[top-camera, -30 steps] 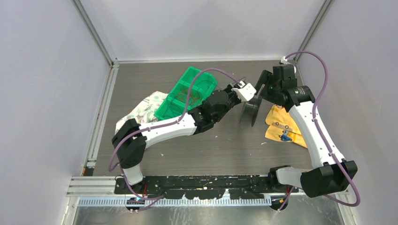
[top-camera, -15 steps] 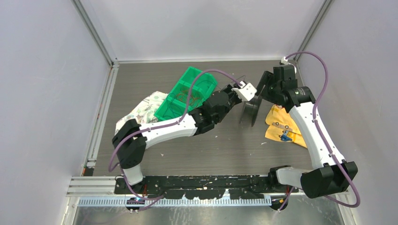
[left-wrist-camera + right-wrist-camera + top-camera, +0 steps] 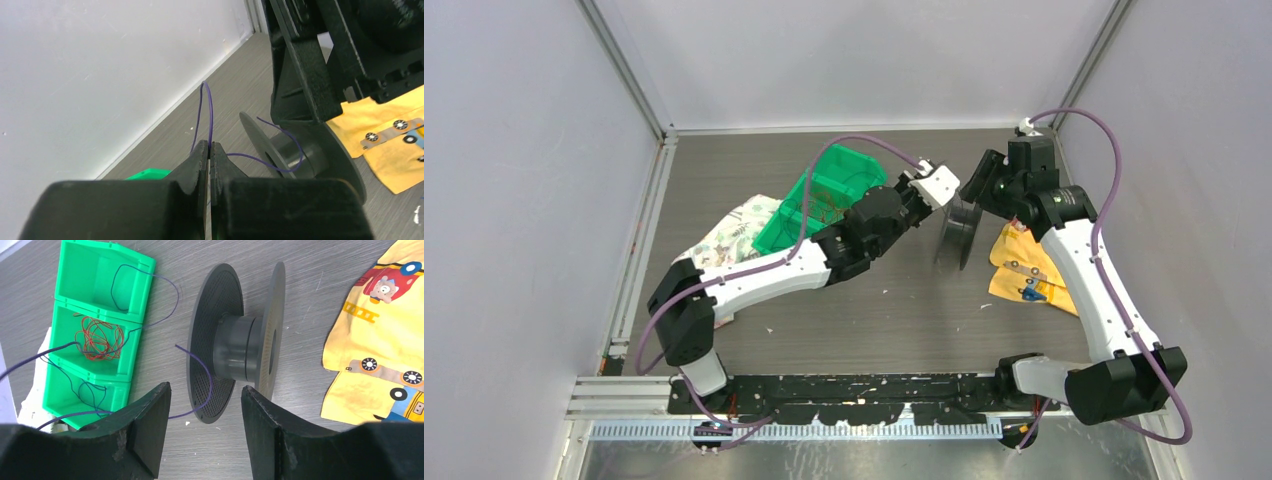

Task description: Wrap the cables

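Left gripper [image 3: 209,150]: pressed together, pinching a thin wire [image 3: 241,155] at the fingertips.
Wire: led from the pinch into the air above the spool [image 3: 235,347] just ahead; its free end is left loose.
Right gripper [image 3: 205,392]: spread, nothing held, the spool below its fingers.
Risk: the loose end could be dragged away from the spool by any pull; the ungripped spool could be rolled or tipped.

left pincer [image 3: 209,150] raised slightly, still near spool [image 3: 957,235]
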Motion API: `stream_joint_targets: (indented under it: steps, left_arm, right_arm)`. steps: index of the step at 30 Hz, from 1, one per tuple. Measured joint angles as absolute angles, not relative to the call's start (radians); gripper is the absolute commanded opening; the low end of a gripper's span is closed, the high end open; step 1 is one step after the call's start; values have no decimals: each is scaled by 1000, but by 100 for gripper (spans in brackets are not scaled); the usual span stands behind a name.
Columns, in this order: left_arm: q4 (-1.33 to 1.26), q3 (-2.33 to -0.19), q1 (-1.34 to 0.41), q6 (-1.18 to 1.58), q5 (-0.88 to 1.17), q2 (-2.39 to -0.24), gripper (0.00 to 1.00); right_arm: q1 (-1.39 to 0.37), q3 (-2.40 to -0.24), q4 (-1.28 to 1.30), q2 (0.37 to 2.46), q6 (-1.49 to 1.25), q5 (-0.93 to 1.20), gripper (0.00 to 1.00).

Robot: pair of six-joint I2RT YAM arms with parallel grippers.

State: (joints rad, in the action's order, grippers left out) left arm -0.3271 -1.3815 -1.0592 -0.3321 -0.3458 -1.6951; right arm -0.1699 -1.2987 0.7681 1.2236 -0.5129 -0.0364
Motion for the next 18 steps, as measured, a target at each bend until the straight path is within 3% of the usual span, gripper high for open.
stream_joint_targets:
  steps: [7,18]
  left_arm:
    - [-322,-1388,-1043,-284,-305,-1666,1]
    - [-316,-1388,-1039,-260,-291,-1666,1]
  right_arm:
    - [-170,-1330,765,1224,-549,-23,62]
    - [-167,-1551,741,1271,-718,94,66]
